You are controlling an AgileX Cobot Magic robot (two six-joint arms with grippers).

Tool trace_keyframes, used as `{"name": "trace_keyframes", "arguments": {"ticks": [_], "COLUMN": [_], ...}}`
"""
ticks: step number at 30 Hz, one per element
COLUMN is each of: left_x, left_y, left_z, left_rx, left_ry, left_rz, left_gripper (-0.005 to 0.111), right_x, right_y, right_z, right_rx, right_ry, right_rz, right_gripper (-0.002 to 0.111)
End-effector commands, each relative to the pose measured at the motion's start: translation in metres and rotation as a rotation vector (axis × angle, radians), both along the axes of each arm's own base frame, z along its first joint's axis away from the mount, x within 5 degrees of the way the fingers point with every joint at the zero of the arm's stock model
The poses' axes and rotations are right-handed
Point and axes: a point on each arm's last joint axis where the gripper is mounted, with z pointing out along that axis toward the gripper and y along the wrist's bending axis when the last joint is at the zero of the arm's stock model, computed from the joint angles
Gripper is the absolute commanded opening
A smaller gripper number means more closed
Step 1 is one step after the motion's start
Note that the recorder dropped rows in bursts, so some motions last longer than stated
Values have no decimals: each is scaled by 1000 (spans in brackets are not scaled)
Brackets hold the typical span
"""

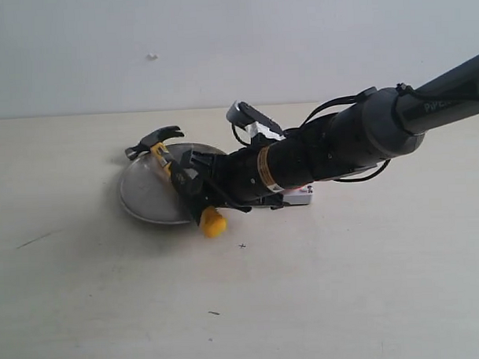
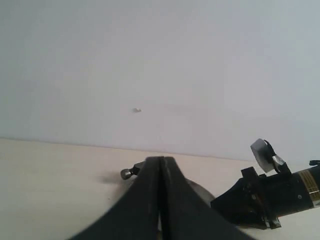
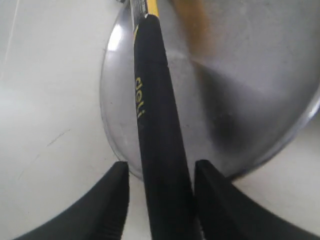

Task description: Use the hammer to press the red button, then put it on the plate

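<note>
The hammer (image 1: 155, 140) lies across the silver plate (image 1: 142, 195); its dark head rests at the far rim and its yellow end (image 1: 213, 222) sticks out past the near rim. My right gripper (image 1: 191, 181) straddles the black handle (image 3: 155, 100) over the plate's edge (image 3: 240, 75). Its jaws are open, with a gap on one side of the handle. The red button's dome is hidden behind the right arm; only its grey base (image 1: 299, 196) shows. My left gripper (image 2: 160, 200) is shut on nothing, away from the plate, and sees the hammer head (image 2: 129, 173).
The right arm (image 1: 364, 132) stretches in low from the right over the button. The pale tabletop (image 1: 307, 303) meets a plain white wall (image 1: 219, 46) behind. The left arm is outside the exterior view.
</note>
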Motion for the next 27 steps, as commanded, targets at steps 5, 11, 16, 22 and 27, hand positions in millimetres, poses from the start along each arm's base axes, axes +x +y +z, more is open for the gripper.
{"name": "trace_keyframes", "arguments": {"ticks": [5,11,16,22,27], "left_x": [0,0,0,0,0], "left_y": [0,0,0,0,0], "left_z": [-1,-1,-1,-1,-1], "left_rx": [-8,-8,-8,-8,-8], "left_ry": [-1,-1,-1,-1,-1], "left_rz": [2,2,2,2,2], "left_gripper": [0,0,0,0,0], "right_x": [0,4,-5,-48,-102], "right_y": [-6,-13,-17,-32,-53], "right_z": [1,33,80,103,120], "right_rx": [-68,-160,-206,-256,-267], "right_ry": [-29,-165,-311,-352,-380], "right_rz": [16,10,72,124,137], "right_gripper": [59,51,20,0,0]}}
